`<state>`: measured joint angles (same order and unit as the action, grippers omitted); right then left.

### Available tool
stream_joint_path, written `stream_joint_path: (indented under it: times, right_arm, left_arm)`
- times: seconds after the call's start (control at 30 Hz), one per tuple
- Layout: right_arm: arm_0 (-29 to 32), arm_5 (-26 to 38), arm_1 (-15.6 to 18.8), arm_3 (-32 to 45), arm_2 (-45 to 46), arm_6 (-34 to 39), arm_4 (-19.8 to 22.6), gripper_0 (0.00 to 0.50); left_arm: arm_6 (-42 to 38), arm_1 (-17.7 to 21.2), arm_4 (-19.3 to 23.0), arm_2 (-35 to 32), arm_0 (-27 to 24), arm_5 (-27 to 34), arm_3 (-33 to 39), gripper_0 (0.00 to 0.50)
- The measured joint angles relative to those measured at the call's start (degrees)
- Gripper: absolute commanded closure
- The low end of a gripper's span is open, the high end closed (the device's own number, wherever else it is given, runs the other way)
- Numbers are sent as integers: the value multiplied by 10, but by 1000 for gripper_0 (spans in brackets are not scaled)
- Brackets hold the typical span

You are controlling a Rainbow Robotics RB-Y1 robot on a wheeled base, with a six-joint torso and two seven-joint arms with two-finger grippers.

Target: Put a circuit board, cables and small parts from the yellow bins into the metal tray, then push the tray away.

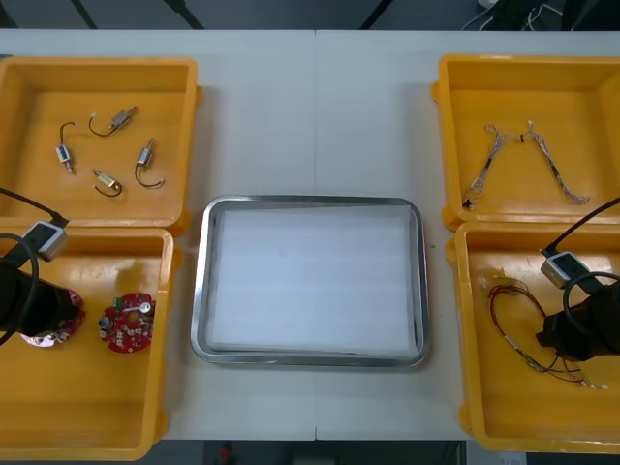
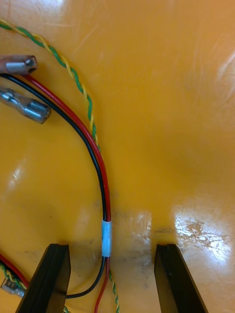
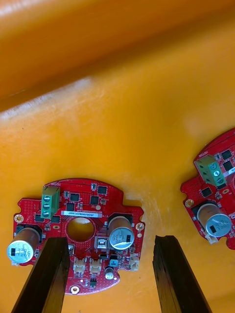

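Black fingers of the left gripper (image 3: 111, 238) stood apart, released, over a round red circuit board (image 3: 93, 200) in the yellow bin (image 1: 87, 407) at 8 o'clock. From above, the left arm (image 1: 29, 300) hid part of it. A second board (image 3: 215, 200) lay just beside.

At 4 o'clock the right gripper (image 2: 112, 247) was spread wide, with a red and black cable (image 2: 100, 171) between its fingers and a green and yellow twisted cable (image 2: 73, 73) close by.

At the centre sat the metal tray (image 1: 199, 281), white inside. Small metal parts (image 1: 122, 118) lay at 10 o'clock and pale cables (image 1: 484, 165) at 2 o'clock.

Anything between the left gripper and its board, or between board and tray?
Nothing visible between the open left gripper and the circuit board. Toward the metal tray lie a second board and the bin wall; lift over.
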<state>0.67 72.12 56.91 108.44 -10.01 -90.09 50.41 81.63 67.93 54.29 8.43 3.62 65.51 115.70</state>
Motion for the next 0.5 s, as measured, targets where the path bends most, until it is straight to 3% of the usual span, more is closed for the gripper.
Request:
stream_joint_path:
  times: [0.07,0.13,0.23,0.3,0.5]
  right_arm:
    - [0,-6,-1,-4,0,0,0,16]
    - [0,-10,-2,-8,0,0,0,110]
    - [0,-14,-2,-12,1,0,0,415]
    - [0,-14,-2,-12,1,0,0,487]
    - [0,-15,-2,-13,1,0,0,500]
  left_arm:
    - [1,0,-1,4,0,-2,-3,0]
    - [2,0,-2,10,0,-9,-6,0]
    - [3,0,-9,21,0,-22,-9,0]
    - [3,0,-10,27,0,-27,-9,0]
    - [3,0,-11,36,0,-34,-9,0]
